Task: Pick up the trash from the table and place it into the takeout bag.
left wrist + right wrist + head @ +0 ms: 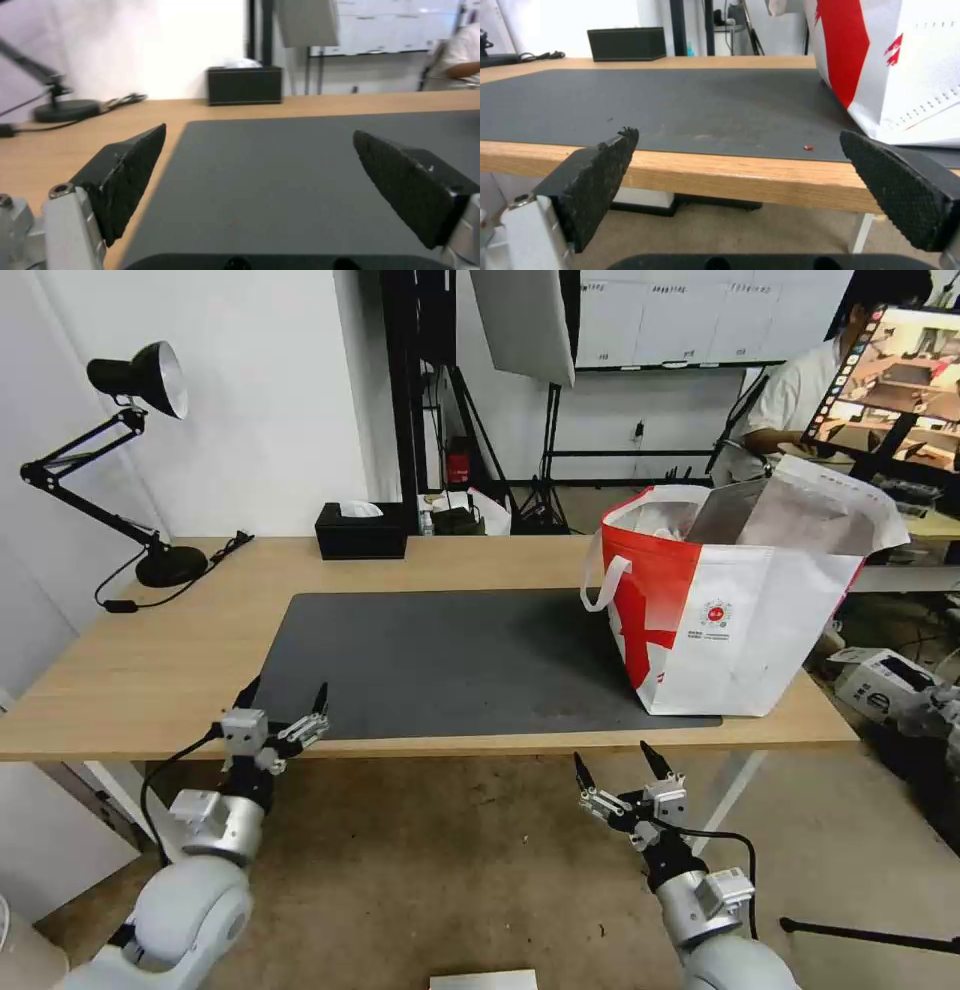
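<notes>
The takeout bag (740, 630), red and white with white loop handles, stands upright on the right end of the table (150, 670), partly on the dark grey mat (450, 660). Its mouth gapes open, with pale shapes inside that I cannot identify. The trash is out of view. A tiny red crumb (808, 147) lies on the mat close to the takeout bag (905, 67). My left gripper (285, 695) (259, 132) hovers open over the mat's front left corner, holding nothing. My right gripper (612, 760) (737, 133) is open and empty, just below and in front of the table's front edge.
A black tissue box (361, 530) sits at the table's back edge. A black desk lamp (140, 380) stands at the back left, its cable trailing on the wood. A white box (880, 680) lies on the floor to the right.
</notes>
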